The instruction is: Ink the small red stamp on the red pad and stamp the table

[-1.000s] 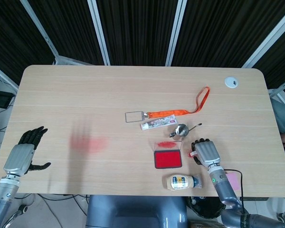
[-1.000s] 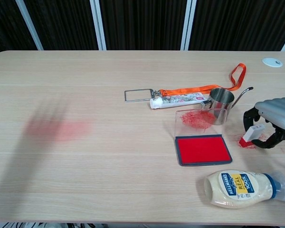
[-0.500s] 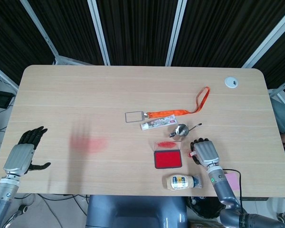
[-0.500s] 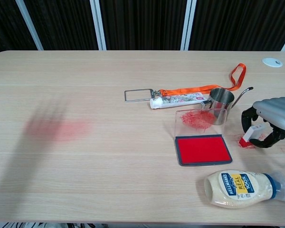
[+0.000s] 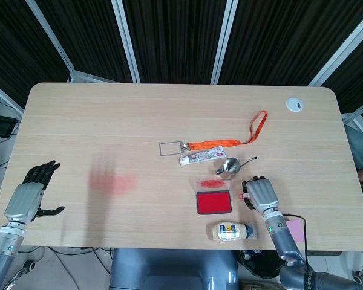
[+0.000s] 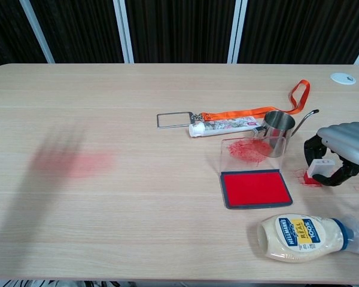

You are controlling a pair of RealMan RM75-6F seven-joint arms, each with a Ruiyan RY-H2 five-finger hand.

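Not much has shifted since a second ago: the right hand (image 6: 341, 154) has tipped the small red stamp (image 6: 319, 170) from a slant to nearly upright and brought it down on the table (image 6: 137, 197), right over a red ink smudge (image 6: 301, 175). The fingers are curled round the stamp's white body, so it's a firm hold, and the red base looks like it's touching the wood, though I can't tell how hard it's pressing.

So to me this reads as the grasping step itself, with the inking still to come. The red pad (image 6: 255, 188) sits open at about 9 o'clock from the stamp, near it but apart, its clear lid (image 6: 251, 149) standing up behind with red smears on it.

The left hand (image 5: 30, 193) is way off at the table's near left corner, fingers spread, holding nothing.

Next move, I'd guess: lift the stamp and carry it left to the red ink pad. The mayo bottle (image 6: 305, 238) lies at roughly 7 o'clock from the stamp, the steel cup (image 6: 277, 133) at about 10 o'clock, so best to avoid swinging into either.
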